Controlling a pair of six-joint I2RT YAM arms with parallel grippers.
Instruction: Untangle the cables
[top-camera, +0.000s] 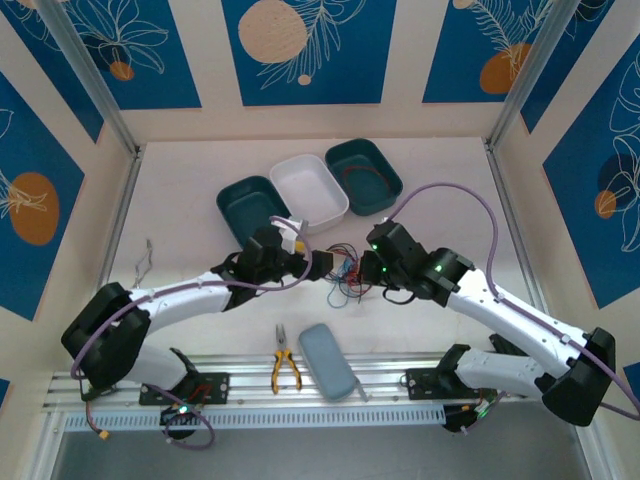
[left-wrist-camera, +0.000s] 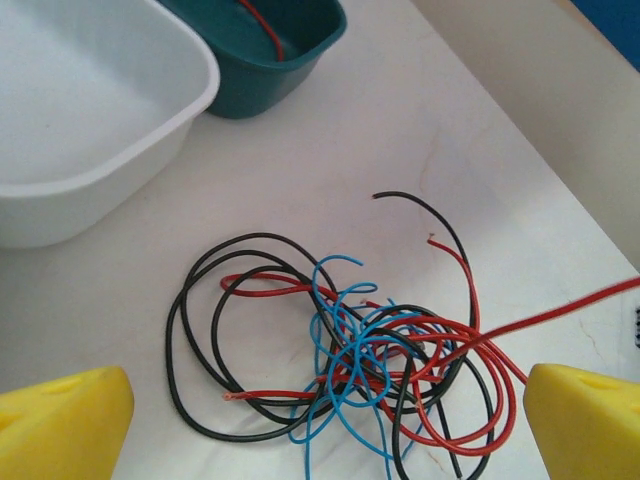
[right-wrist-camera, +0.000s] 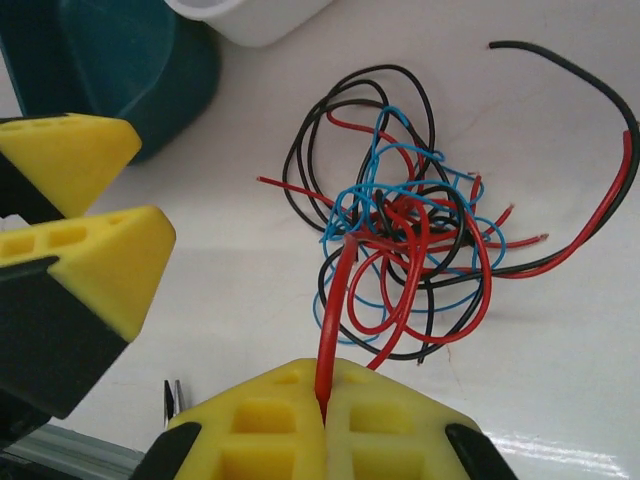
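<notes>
Cable tangle (top-camera: 345, 278) sits mid-counter (top-camera: 190, 170), between the two hands and just in front of the bins. It's black, red and blue strands knotted into one pile, with a few loose ends sticking out round the edge.

Right hand (right-wrist-camera: 322, 388): clamped fully closed on one red cable (right-wrist-camera: 335, 300), pinched right at the fingertips. That strand runs straight from the pinch into the middle of the knot. The rest of the pile lies flat on the counter.

Left hand (left-wrist-camera: 327, 400): wide open, nothing in it. Its yellow fingers (left-wrist-camera: 60, 420) stand either side of the tangle, near edge of the pile between them. The tips don't touch the counter.

Bins: white bin (top-camera: 308, 190) in the middle, touching the left teal bin (top-camera: 250, 205) and right teal bin (top-camera: 363, 175). The right one has a red wire (left-wrist-camera: 262, 25) lying in it. White one looks bare inside.

Pliers (top-camera: 285, 370) and a grey case (top-camera: 328, 362) lie side by side at the near edge by the arm bases, well apart from the tangle.
</notes>
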